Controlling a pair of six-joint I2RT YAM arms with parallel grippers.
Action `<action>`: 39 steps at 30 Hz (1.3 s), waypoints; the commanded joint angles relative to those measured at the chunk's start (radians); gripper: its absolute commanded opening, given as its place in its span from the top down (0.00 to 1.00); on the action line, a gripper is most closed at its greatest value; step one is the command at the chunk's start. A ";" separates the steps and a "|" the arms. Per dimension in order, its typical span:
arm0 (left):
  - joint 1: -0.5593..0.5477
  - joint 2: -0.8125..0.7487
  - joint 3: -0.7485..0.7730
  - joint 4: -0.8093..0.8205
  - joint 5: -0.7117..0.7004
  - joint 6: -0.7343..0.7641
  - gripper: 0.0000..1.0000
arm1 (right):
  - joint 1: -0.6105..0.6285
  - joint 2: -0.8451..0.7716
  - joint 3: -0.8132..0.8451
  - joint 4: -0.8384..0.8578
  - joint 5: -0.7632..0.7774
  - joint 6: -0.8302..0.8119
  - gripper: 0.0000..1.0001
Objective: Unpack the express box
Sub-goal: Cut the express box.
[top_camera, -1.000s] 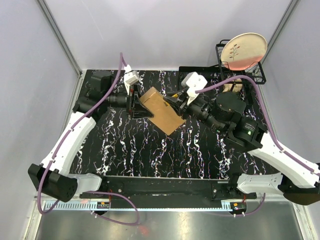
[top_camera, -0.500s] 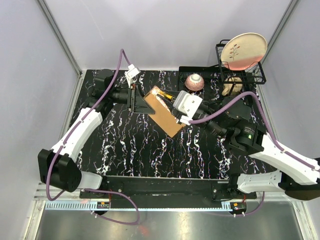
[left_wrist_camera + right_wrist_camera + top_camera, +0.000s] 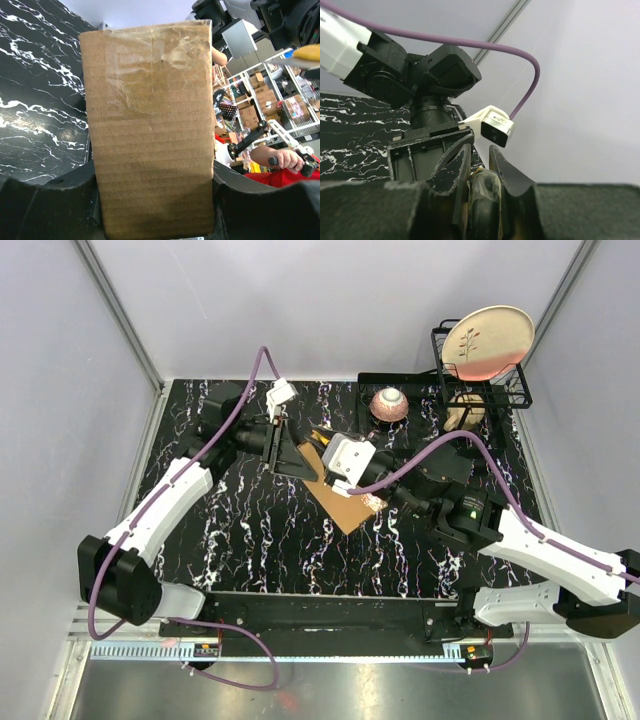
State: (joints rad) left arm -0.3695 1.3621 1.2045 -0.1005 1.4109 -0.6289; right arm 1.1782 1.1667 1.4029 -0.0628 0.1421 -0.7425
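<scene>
Left wrist: express box (image 3: 150, 115) within tool (image 3: 154, 169)

Both arms reach inward; left claw (image 3: 288, 452) clamped wide, right claw (image 3: 480, 155) seemingly pinched nearly closed

Mid-table the express box (image 3: 345, 505), bowl (image 3: 388, 404) behind it, plate (image 3: 487, 340) in rack (image 3: 521, 392) — far right corner

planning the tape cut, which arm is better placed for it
Right: the right tool holds what looks like a knife near the taped end of the box, which the left tool clamps.
</scene>
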 commanded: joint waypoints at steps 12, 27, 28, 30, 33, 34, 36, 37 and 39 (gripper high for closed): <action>-0.016 -0.075 -0.017 0.058 0.069 -0.014 0.84 | 0.012 -0.044 -0.019 0.084 0.106 0.063 1.00; -0.020 -0.084 -0.020 0.056 0.056 -0.009 0.85 | 0.012 -0.073 -0.051 0.084 0.120 0.118 1.00; -0.020 -0.083 -0.019 0.058 0.056 -0.009 0.85 | 0.012 -0.073 -0.051 0.084 0.119 0.118 1.00; -0.020 -0.083 -0.019 0.056 0.056 -0.009 0.86 | 0.014 -0.070 -0.053 0.084 0.119 0.120 1.00; -0.020 -0.081 -0.016 0.056 0.054 -0.009 0.86 | 0.012 -0.067 -0.056 0.087 0.117 0.121 1.00; -0.020 -0.081 -0.016 0.056 0.054 -0.009 0.86 | 0.012 -0.067 -0.059 0.090 0.120 0.121 1.00; -0.020 -0.081 -0.016 0.056 0.053 -0.009 0.86 | 0.014 -0.068 -0.064 0.095 0.119 0.121 1.00; -0.020 -0.081 -0.016 0.056 0.053 -0.008 0.87 | 0.012 -0.065 -0.064 0.103 0.117 0.121 1.00; -0.020 -0.081 -0.017 0.058 0.049 -0.008 0.87 | 0.012 -0.065 -0.059 0.104 0.111 0.120 1.00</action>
State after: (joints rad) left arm -0.3859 1.3125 1.1828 -0.0956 1.4406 -0.6338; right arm 1.1816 1.1145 1.3396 -0.0216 0.2451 -0.6334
